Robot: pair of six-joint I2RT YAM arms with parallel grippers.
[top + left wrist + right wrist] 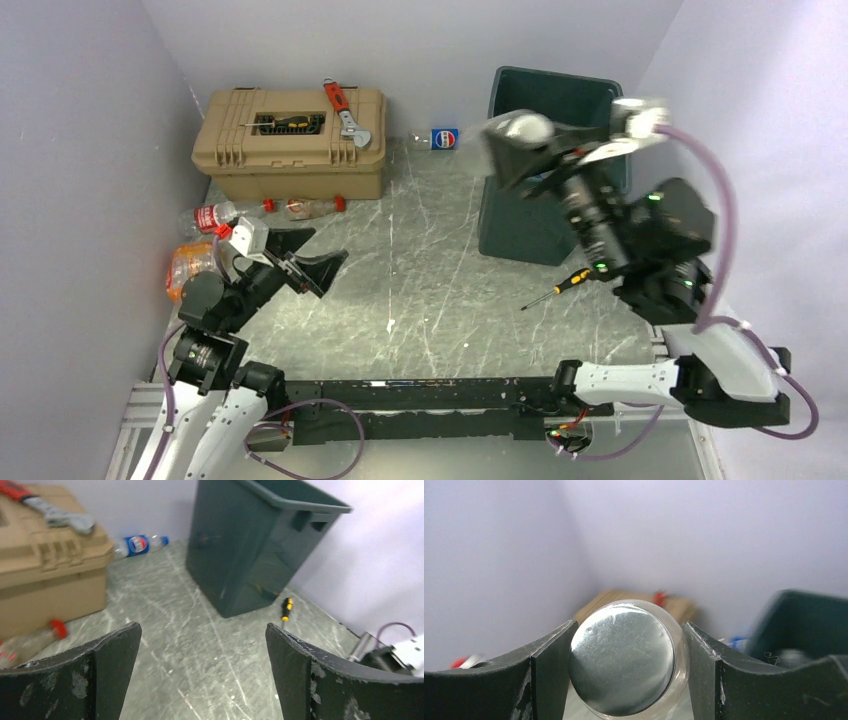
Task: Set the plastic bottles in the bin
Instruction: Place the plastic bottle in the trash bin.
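Note:
My right gripper (523, 150) is shut on a clear plastic bottle (524, 129), held in the air at the left front corner of the dark green bin (560, 95). The right wrist view shows it end-on, a round silvery end (623, 666) with a finger (549, 670) against each side. High over the table at the left, my left gripper (305, 262) stands wide open and empty (202, 630). Two red-capped bottles (215, 215) (310, 207) lie before the toolbox. A crushed orange-label bottle (185, 268) lies by the left arm. A blue-label bottle (443, 139) (137, 545) lies at the back wall.
A tan toolbox (290, 140) (45, 565) stands at the back left with a red wrench (342, 108) and a screwdriver (285, 122) on its lid. Another yellow-handled screwdriver (560, 286) (286, 609) lies in front of the bin (255, 545). Walls close in on both sides.

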